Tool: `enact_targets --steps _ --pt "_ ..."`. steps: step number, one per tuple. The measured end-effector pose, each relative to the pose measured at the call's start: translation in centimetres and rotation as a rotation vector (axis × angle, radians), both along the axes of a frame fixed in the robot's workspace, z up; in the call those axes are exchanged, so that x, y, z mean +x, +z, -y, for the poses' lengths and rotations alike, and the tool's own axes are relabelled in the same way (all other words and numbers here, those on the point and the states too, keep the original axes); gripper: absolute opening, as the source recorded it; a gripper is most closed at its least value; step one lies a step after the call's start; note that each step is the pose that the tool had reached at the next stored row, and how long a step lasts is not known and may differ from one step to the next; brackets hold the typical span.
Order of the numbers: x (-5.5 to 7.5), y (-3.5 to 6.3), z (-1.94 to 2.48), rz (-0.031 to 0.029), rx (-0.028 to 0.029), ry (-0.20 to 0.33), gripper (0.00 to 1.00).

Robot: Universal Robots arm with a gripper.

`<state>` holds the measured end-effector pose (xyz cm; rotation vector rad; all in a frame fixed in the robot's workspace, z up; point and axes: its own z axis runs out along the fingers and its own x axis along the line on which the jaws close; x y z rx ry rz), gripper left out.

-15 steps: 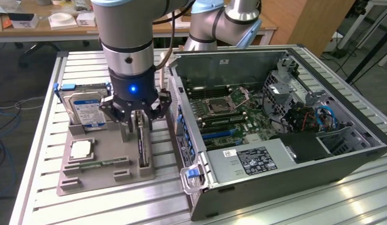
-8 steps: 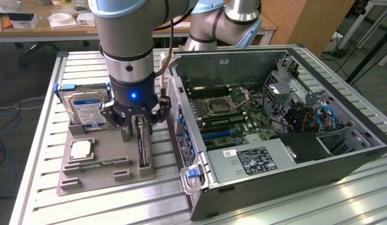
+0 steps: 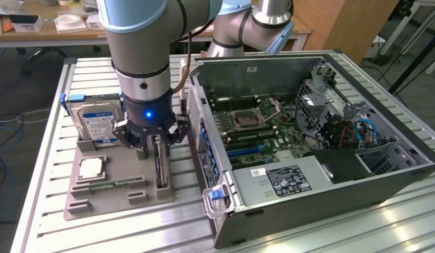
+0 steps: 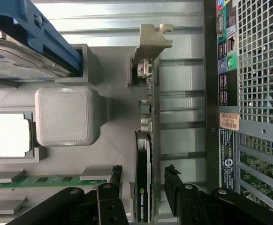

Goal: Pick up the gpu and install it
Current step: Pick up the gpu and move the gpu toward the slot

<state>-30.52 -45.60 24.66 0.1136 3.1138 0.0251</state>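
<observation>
The gpu (image 3: 161,167) stands on its long edge in a slot of the grey holder tray (image 3: 112,203), at the side nearest the computer case. In the wrist view the gpu (image 4: 144,140) is a thin dark edge with a green logo and a silver end bracket at its far end. My gripper (image 3: 157,141) is lowered over the card. Its black fingers (image 4: 116,174) straddle the gpu, one on each side, with a small gap between each finger and the card. The gripper (image 4: 143,172) is open and holds nothing.
The open computer case (image 3: 386,158) lies on its side at the exterior view's right, its motherboard (image 3: 267,124) exposed. On the tray are a silver hard drive (image 3: 98,125), a processor chip (image 3: 91,167) and a green memory stick (image 3: 110,184). All of this rests on a slatted metal table (image 3: 133,232).
</observation>
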Motion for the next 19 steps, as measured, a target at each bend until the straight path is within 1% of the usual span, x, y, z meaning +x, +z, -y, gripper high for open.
enact_targets --steps 6,17,19 --pt "0.0 -0.76 0.0 0.0 -0.0001 0.0 0.49" --pt "0.0 -0.76 0.0 -0.0001 -0.0001 0.0 0.49" --pt "0.0 -0.77 0.0 0.0 0.0 0.0 0.47"
